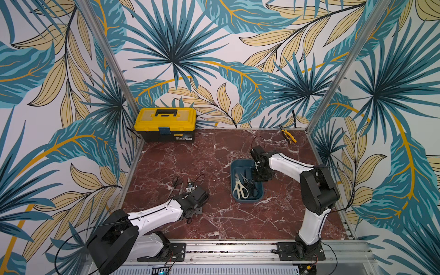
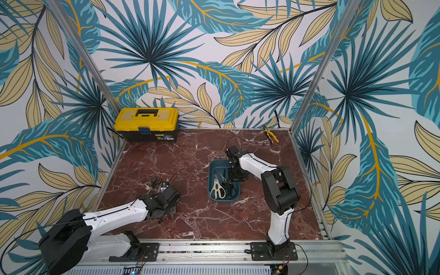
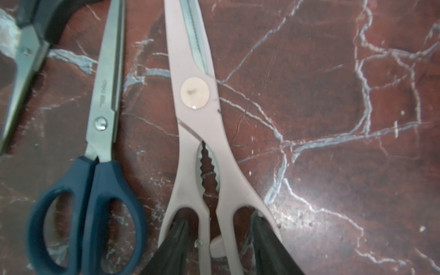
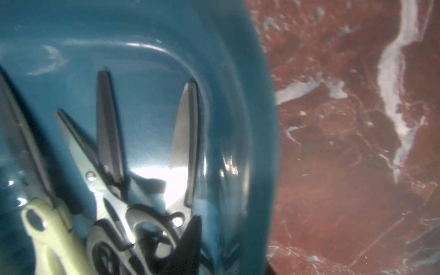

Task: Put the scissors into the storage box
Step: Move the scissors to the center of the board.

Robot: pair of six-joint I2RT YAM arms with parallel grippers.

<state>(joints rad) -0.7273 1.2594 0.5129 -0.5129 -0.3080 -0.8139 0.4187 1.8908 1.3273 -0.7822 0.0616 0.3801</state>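
The storage box [image 1: 247, 202] [image 2: 223, 200] is taken as the reference. It stands open-topped near the middle of the marble table [image 1: 214, 221].

Well to the left of the box and beyond it, against the back wall, a yellow-and-black toolbox [image 1: 165, 123] is located, lid closed.

To the left of the box, three pairs are laid side by side on the bare table. The black-handled scissors [image 3: 28, 54] are placed farthest from the box, handle away from the robot. The blue-handled scissors [image 3: 102, 133] are placed between. The pale pink scissors [image 3: 195, 114] are placed nearest the box, handles toward the robot. The left gripper [image 3: 220, 219] is positioned at the pink handles: one finger is seen inside a loop, the other at the second loop. The jaws are held apart and no clamping contact is shown. The pair lies flat.

Inside the box, cream-handled shears [image 1: 239, 188] [image 4: 54, 233] are laid by the left wall, with dark-handled scissors [image 1: 251, 187] [image 4: 133, 226] just beside them. The right gripper [image 1: 258, 171] is positioned in the far right part of the box. Only one fingertip [image 4: 194, 238] is visible in the wrist view, just beside a dark handle. Whether the jaws are released or clamped cannot be told.

Well to the right of the box and beyond it, yellow-handled pliers [image 1: 289, 135] are located.
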